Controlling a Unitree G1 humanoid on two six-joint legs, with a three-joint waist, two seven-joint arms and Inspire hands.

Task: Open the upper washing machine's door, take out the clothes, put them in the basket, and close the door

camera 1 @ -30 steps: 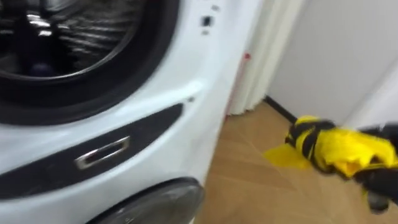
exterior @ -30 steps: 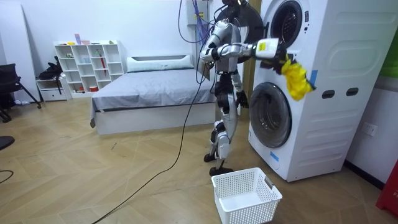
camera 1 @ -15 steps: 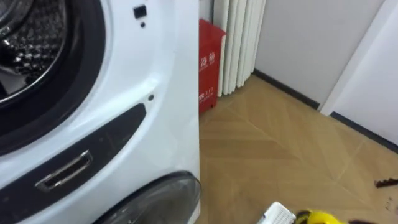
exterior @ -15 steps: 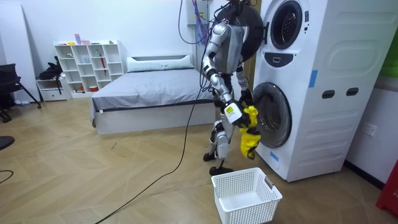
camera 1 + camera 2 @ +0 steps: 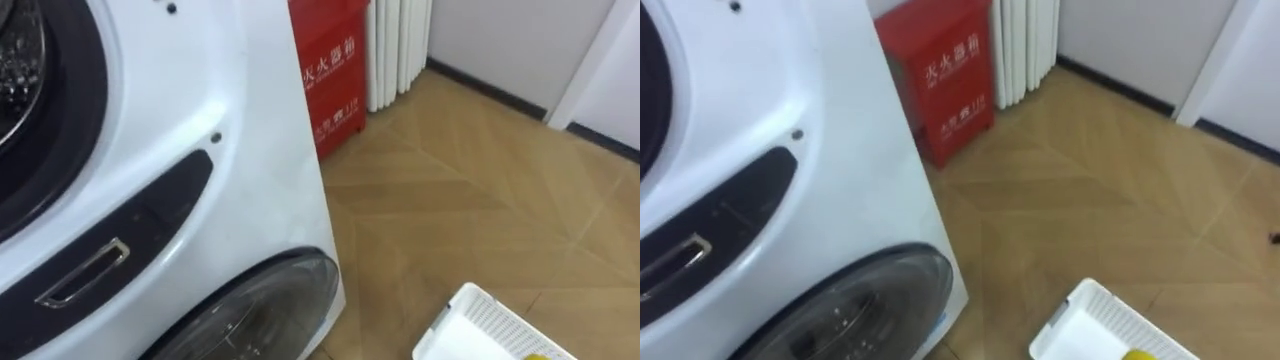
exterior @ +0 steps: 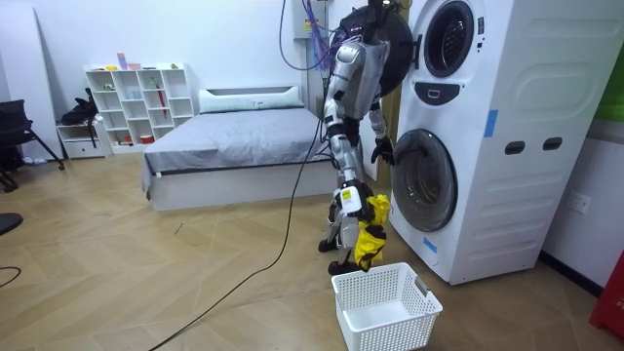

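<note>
The right hand (image 6: 352,205) hangs low beside the robot's leg, its fingers closed on the yellow cloth (image 6: 370,237). The cloth dangles just above the white basket (image 6: 380,330) on the floor. The left hand (image 6: 382,150) is near the lower door (image 6: 421,183) of the washing machine (image 6: 497,146); its fingers are open. The robot stands before the machine.

room bright, light even and diffuse. soft sheen on the white front of the washing machine (image 5: 250,120). pale reflections in its lower door glass (image 5: 250,310). drum (image 5: 12,60) above dark. floor (image 5: 480,200) right of the machine evenly lit, faint gloss.
</note>
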